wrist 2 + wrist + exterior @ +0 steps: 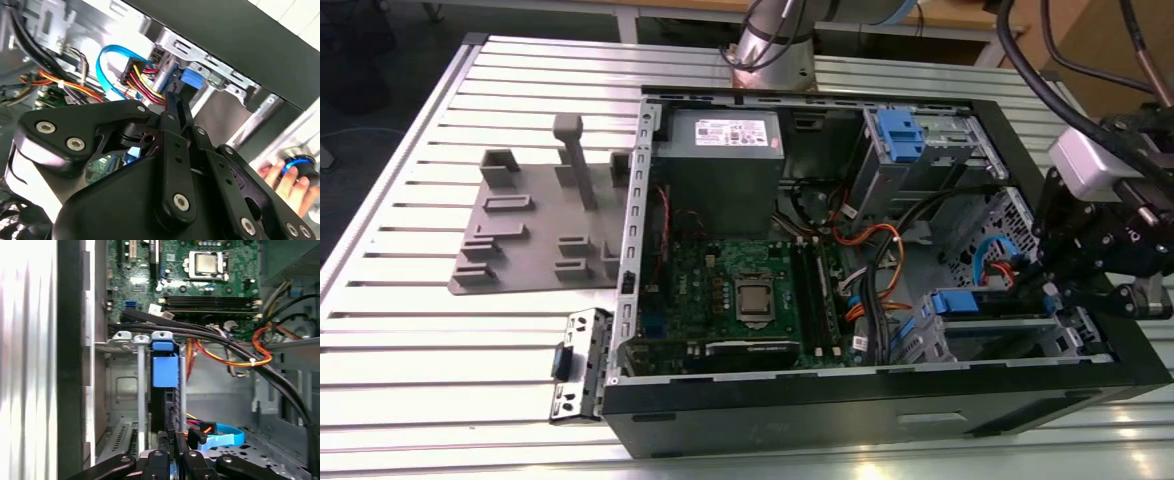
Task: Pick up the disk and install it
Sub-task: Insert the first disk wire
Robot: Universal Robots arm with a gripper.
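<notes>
The disk (958,303) stands on edge in the lower drive bay of the open computer case (881,405), toward the exterior view's right. Its blue carrier rail (165,371) shows between the bay's silver guides, and again in the second wrist view as a blue rail (192,80). My gripper (1054,290) hangs just over that bay. In both wrist views its fingers are nearly shut, the gripper (176,432) right at the disk's near end, as are the narrow tips of the gripper (175,102). I cannot tell whether they touch the disk.
Black, orange and blue cables (235,360) cross beside the bay. The case also holds a motherboard (747,290), a grey power-supply box (734,150) and an upper cage with a blue tab (905,128). A grey fixture plate (534,230) lies outside. A person's hand (280,177) is nearby.
</notes>
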